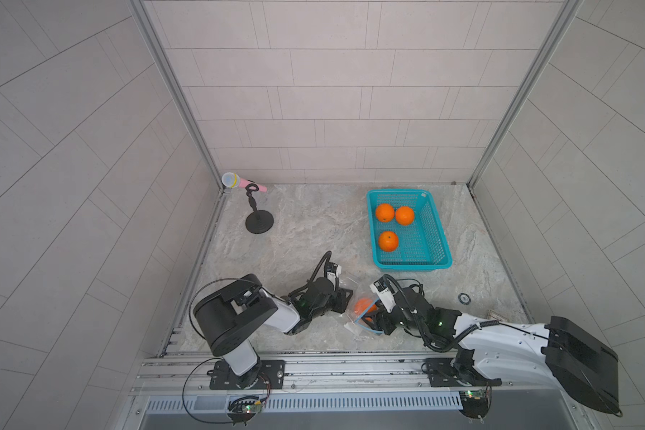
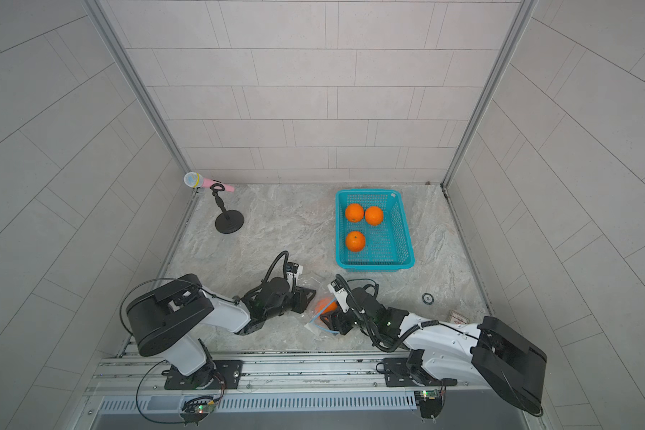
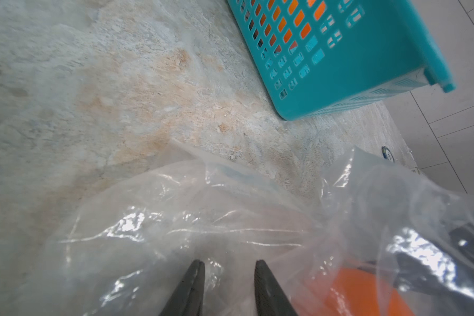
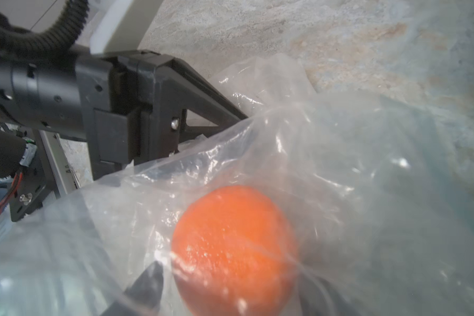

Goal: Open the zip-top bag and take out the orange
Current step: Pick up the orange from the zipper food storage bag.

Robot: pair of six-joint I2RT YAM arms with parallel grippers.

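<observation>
Right gripper: fingers straddled the orange in the zip-top bag, clamped or not you could not tell; left gripper, jaws parted, sat across the bag.

In both top views, low and centre, the round orange fruit in the clear crinkly zip-top plastic bag is partly covered by the black right gripper, whose fingertips are hidden there. In the right wrist view the frame edge cuts the fruit off, and one finger is a blur behind film, so contact cannot be told. The small dark round disc, right of centre, is too small to identify.
</observation>
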